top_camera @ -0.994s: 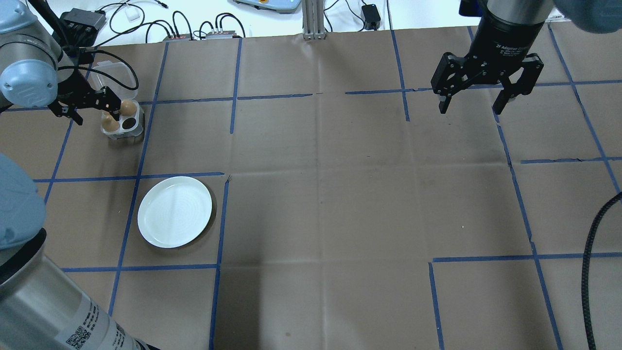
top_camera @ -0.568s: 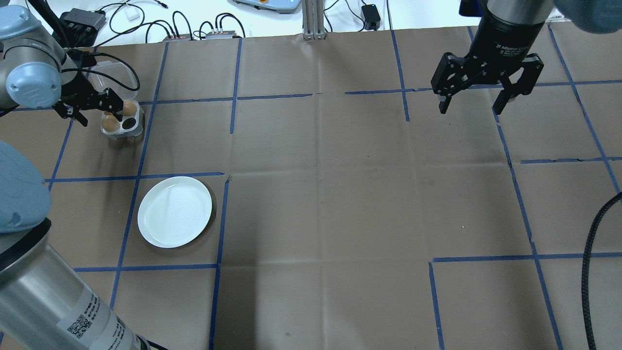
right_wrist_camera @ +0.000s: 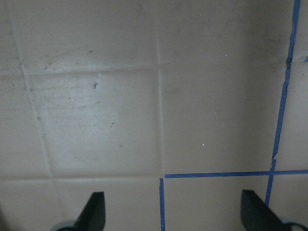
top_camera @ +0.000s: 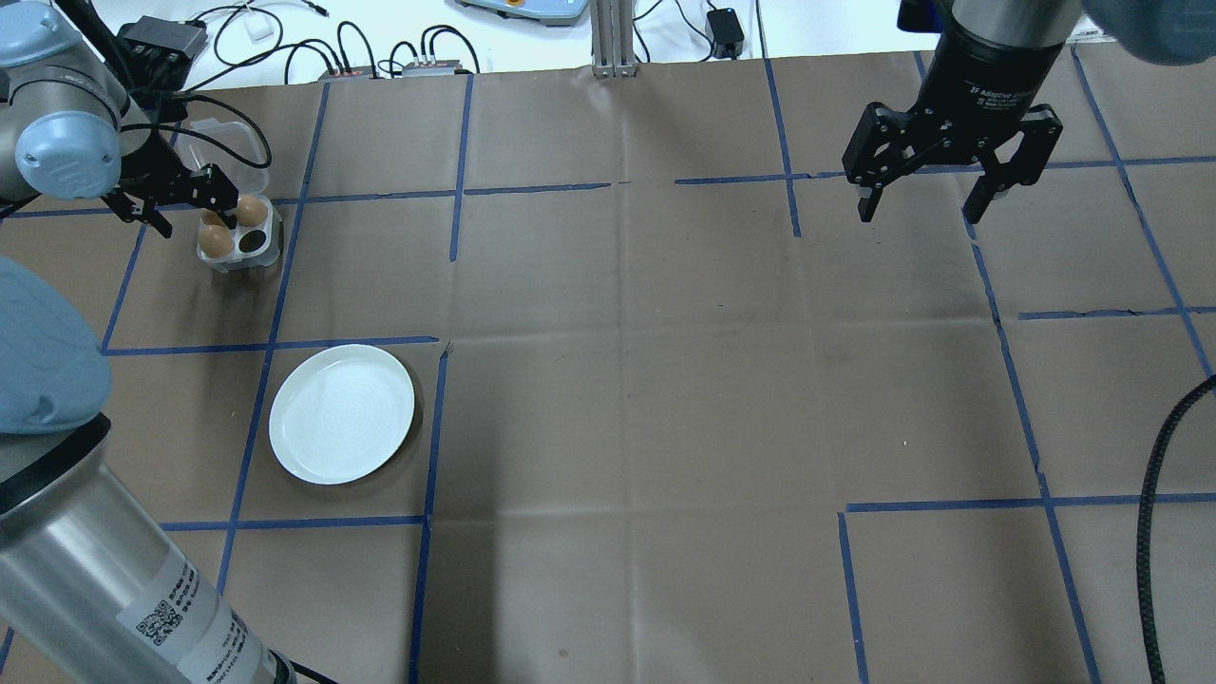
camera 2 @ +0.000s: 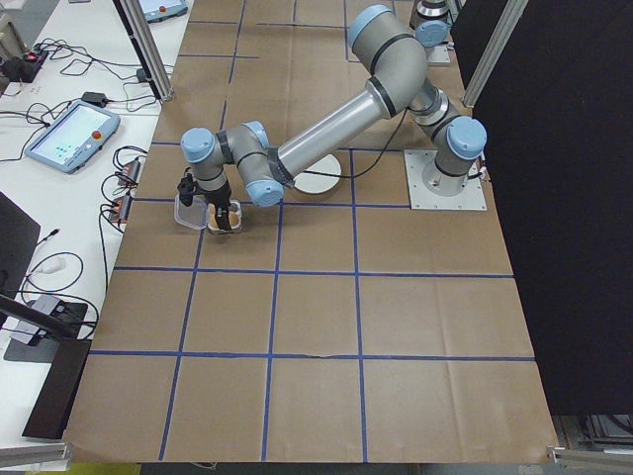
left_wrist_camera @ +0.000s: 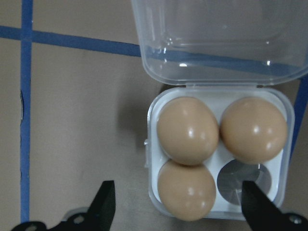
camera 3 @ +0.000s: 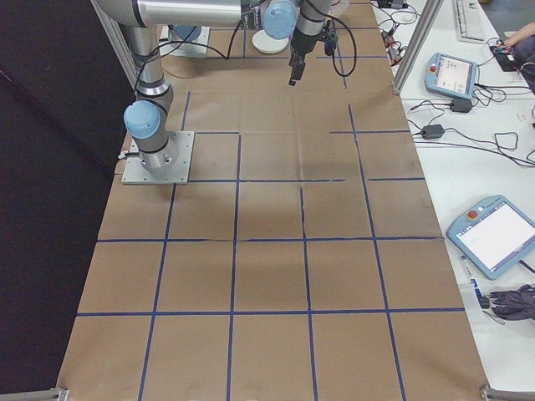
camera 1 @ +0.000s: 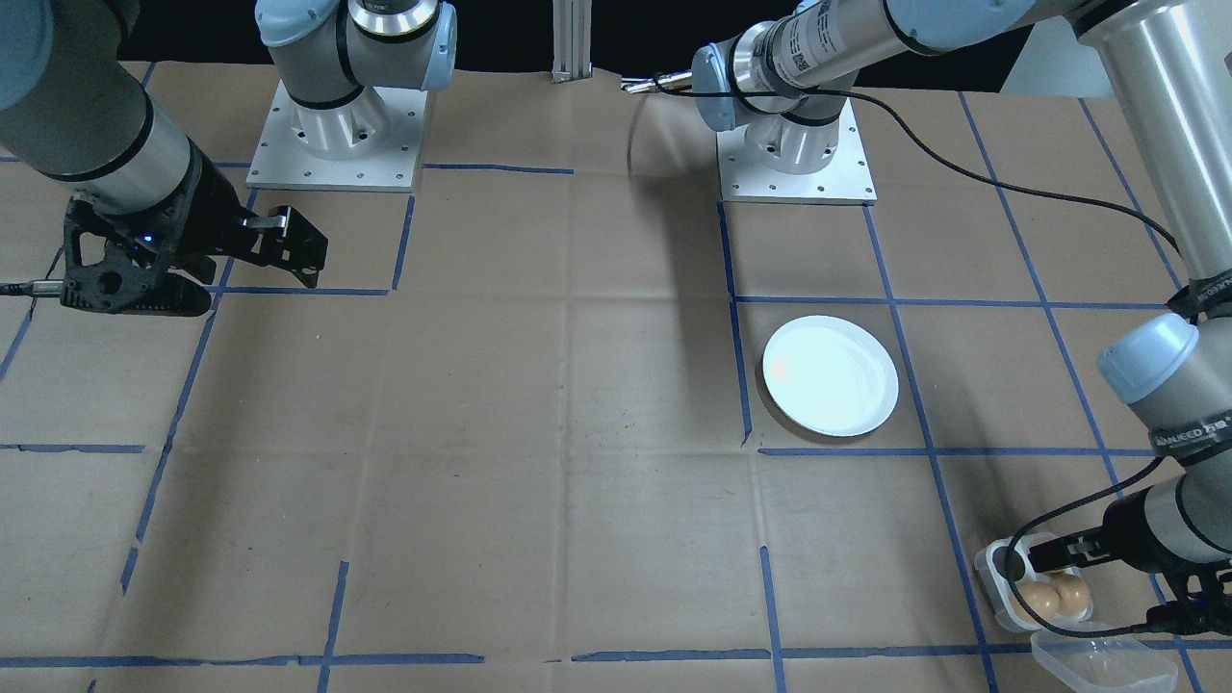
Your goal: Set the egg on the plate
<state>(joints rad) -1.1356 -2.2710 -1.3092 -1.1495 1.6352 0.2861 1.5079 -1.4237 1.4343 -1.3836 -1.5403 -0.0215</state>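
- Round, shallow, plain white plate [top_camera: 342,414]: lying nearest the robot on the brown paper-covered table [top_camera: 627,380], well apart from the eggs and carrying nothing.
- Small square white four-cup egg tray [left_wrist_camera: 219,154]: sitting farther out on the robot's left, its clear hinged lid [left_wrist_camera: 216,38] lying open; three cups are holding smooth brown eggs [left_wrist_camera: 187,130] and one cup is showing bare.
- Left gripper [left_wrist_camera: 178,207]: hovering directly above the tray, its black fingers [left_wrist_camera: 103,202] spread wide on either side of the tray's near edge, touching no egg.
- Right gripper [top_camera: 926,204]: hanging over bare paper at the far right, fingers [right_wrist_camera: 94,209] spread apart and holding nothing.
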